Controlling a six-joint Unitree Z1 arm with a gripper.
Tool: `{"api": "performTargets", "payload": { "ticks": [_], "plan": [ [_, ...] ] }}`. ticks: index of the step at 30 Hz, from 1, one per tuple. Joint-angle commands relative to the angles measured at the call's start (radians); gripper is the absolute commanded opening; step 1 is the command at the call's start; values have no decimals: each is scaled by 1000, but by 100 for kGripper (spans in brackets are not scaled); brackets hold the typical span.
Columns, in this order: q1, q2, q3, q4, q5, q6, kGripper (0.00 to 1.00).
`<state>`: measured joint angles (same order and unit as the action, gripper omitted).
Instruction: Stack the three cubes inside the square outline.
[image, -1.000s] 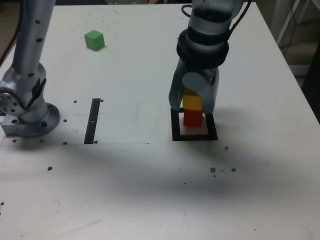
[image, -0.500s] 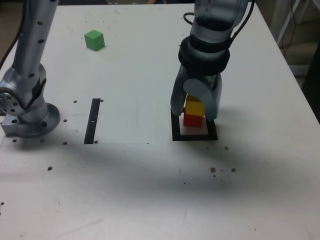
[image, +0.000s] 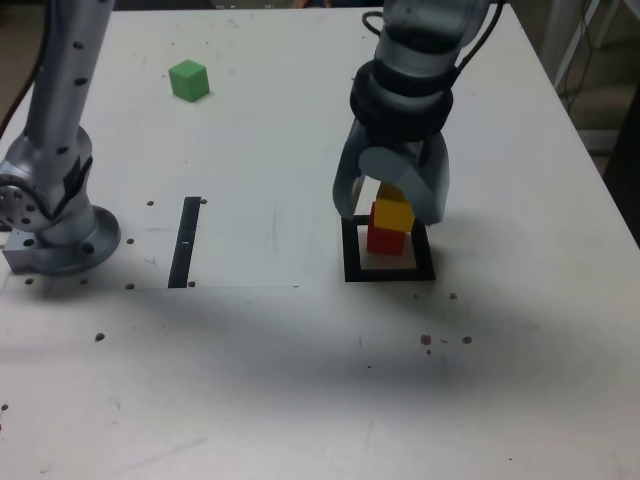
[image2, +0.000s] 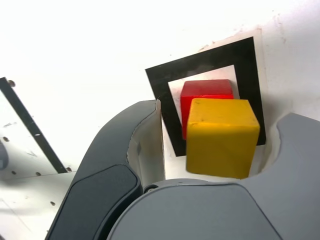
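Wrist view showed the gripper spread wide, holding nothing. The yellow cube looked light and rigid; take its flat opposite sides.

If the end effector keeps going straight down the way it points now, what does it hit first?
Most likely the small yellow cube, which sits on the small red cube between the open fingers of the grey end effector. The palm would probably meet its top before the fingertips reach the thick black square outline, though depth is unclear.

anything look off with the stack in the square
The yellow cube sits off-centre on the red cube, shifted toward the exterior view's right and overhanging. The open gripper straddles it. The green cube lies far off.
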<state>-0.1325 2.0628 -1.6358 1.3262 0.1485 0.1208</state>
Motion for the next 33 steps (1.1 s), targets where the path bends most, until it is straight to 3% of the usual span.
{"api": "performTargets", "payload": {
  "ticks": [1,8,13,23,33],
  "plan": [
    [2,-9,-3,13,3,-1,98],
    [19,-65,1,43,5,13,99],
    [103,-160,22,45,9,72,99],
    [429,-278,80,36,74,243,99],
    [749,-246,68,5,98,377,99]
  ]
}}
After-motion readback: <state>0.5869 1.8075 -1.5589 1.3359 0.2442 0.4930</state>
